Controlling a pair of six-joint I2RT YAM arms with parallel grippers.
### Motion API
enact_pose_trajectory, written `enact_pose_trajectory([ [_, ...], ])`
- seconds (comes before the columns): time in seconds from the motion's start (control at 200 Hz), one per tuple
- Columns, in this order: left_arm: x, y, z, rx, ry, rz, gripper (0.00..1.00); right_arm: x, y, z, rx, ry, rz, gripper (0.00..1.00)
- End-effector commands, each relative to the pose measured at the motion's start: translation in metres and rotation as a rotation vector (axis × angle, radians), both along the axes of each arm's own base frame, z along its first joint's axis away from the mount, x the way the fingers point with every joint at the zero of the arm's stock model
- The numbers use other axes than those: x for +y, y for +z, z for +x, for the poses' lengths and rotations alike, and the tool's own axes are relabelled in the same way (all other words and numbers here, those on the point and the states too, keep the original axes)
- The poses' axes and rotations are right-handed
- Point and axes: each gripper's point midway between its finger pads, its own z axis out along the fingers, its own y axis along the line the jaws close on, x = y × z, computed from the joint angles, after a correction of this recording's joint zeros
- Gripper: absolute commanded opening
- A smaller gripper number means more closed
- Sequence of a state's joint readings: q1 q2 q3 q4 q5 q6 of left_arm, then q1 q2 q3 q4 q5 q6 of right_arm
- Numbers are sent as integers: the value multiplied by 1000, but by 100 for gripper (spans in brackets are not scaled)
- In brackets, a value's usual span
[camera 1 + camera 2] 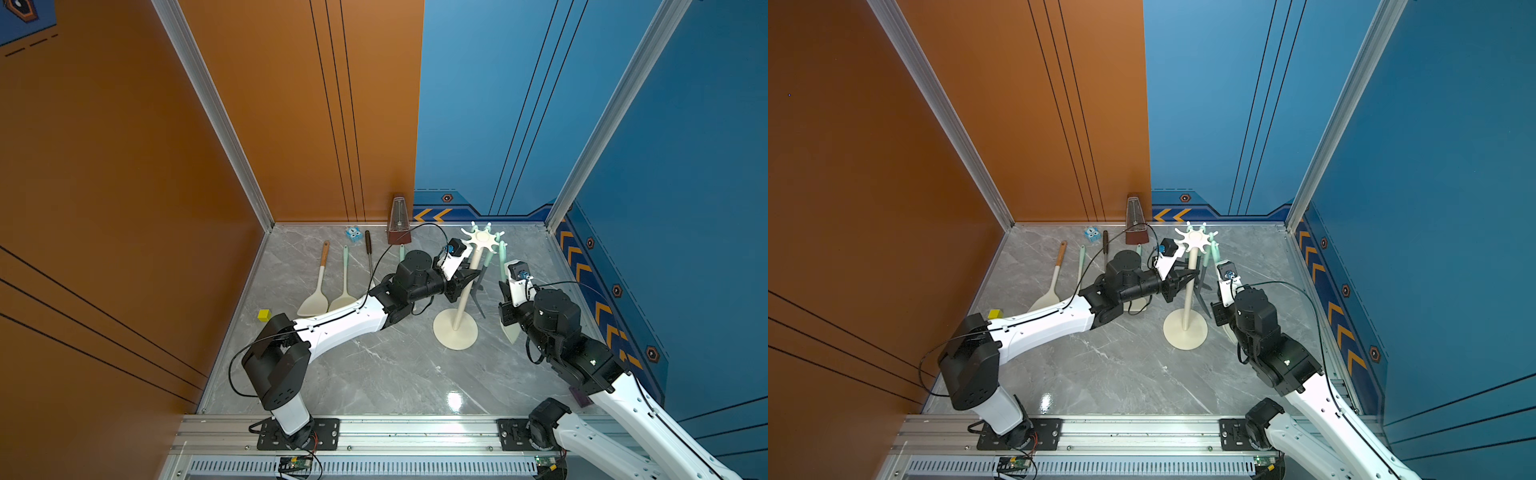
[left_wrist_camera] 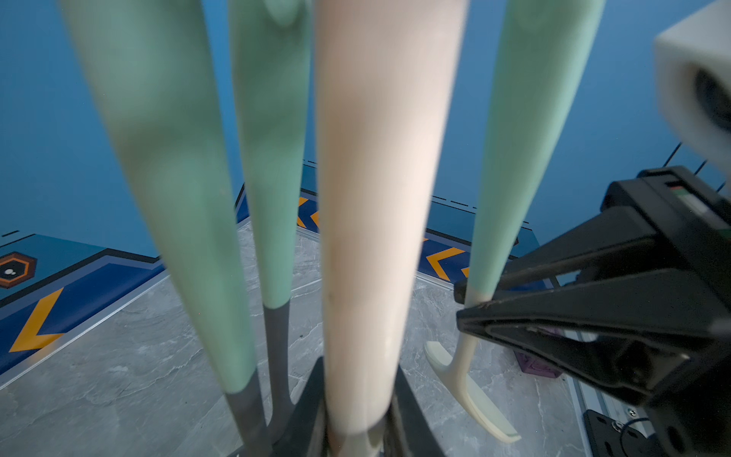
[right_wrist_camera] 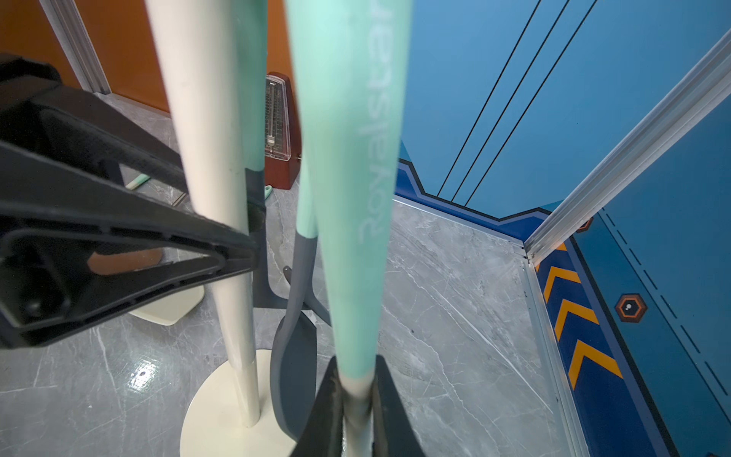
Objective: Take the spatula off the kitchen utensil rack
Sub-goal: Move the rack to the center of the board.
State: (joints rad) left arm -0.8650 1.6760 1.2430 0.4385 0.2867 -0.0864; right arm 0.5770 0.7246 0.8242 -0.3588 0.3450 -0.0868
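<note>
Left gripper pinches the tall cream utensil rack by its pole, right gripper the mint-handled cream-bladed spatula, whose seemingly hooked end could snag and topple it.

- White lettering runs lengthwise down the mint handle of the spatula. It is seen turned on end and reads "Royalstar".
- Orange chevron arrows on the dark blue band below the far wall point left.
- More orange chevrons mark the right wall's band.
- The blue cube, far left, has a white patch whose mark is too small to read.
</note>
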Motion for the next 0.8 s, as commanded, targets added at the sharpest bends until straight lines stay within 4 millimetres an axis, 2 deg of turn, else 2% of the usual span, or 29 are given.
enact_pose_trajectory([
  [0.0, -3, 1, -1, 36, -8, -25, 0, -13, 18, -3, -63, -55, -10, 0],
  [0.28, -3, -2, -2, 38, -7, -19, 0, -22, 27, -7, -106, -86, 5, 0],
  [0.49, 0, -3, -5, 28, -5, -12, 0, -37, 31, -10, -126, -157, -2, 0],
  [0.796, 9, -1, -11, 14, 4, -8, 0, -52, 24, -1, -90, -247, 25, 0],
])
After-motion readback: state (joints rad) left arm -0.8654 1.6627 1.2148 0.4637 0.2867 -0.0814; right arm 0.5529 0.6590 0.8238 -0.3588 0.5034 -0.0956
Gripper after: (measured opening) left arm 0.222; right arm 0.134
